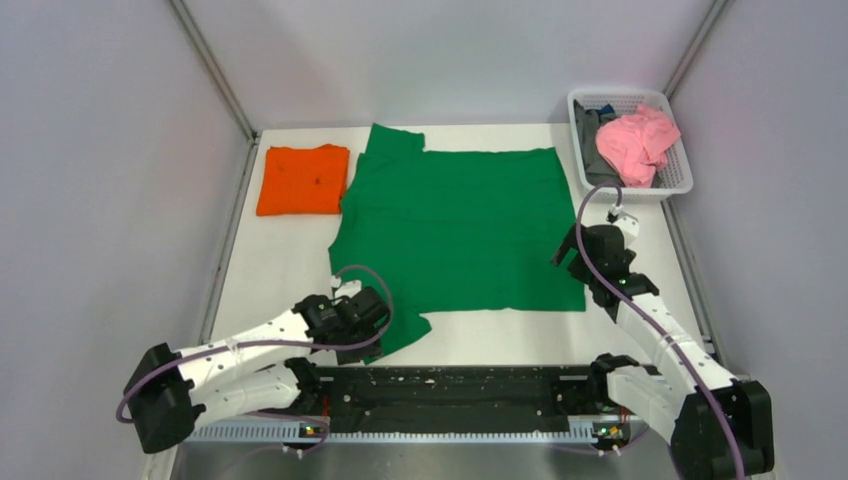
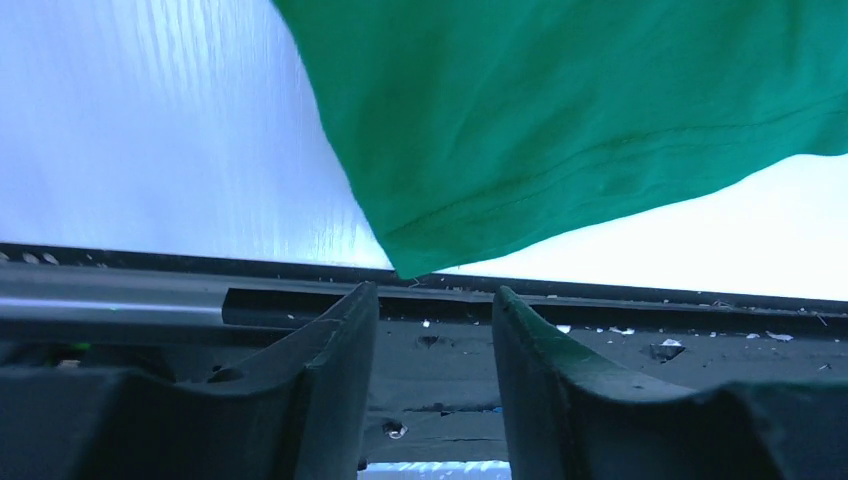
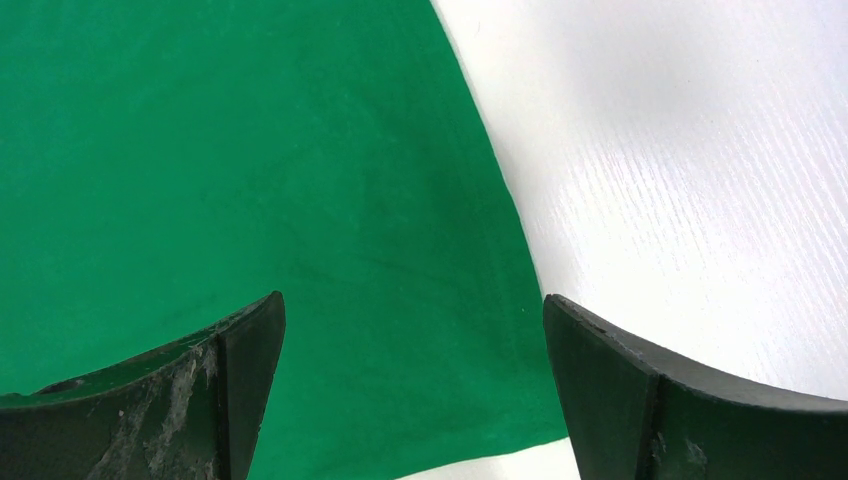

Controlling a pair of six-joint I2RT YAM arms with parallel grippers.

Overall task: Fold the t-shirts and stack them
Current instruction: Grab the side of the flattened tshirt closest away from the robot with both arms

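- Lying spread out flat, the green t-shirt (image 1: pixel 460 225) covers the middle of the white table (image 1: pixel 270 270) and reaches up to its far edge. It is soft, matte cloth of one solid colour, with only few light wrinkles.
- It lies sideways: the straight hem points to the right edge of the table and the two short sleeves are on the left, one at the far edge and one at the near edge.
- The orange t-shirt (image 1: pixel 303 180) is folded into a nearly square packet in the far left corner, just beside the green one. Its surface shows small creases.
- I count two t-shirts on the table: one green, one orange.
- The left fingers (image 2: pixel 350 330) are black and curved, with a narrow gap between them, and nothing is pinched there. They are at the near sleeve; its stitched corner ends just in front of the gap, close to the black rail (image 2: pixel 620 300) along the near edge.
- The right fingers (image 3: pixel 250 340) are spread wide and hold nothing. They are over the hem of the green t-shirt near its near right corner; one finger is over the cloth, the other over bare table, whose surface shows a fine grain.
- A white plastic lattice basket (image 1: pixel 680 185) stands at the far right corner. It holds a crumpled pink cloth (image 1: pixel 637 145) and a dark cloth (image 1: pixel 597 115).
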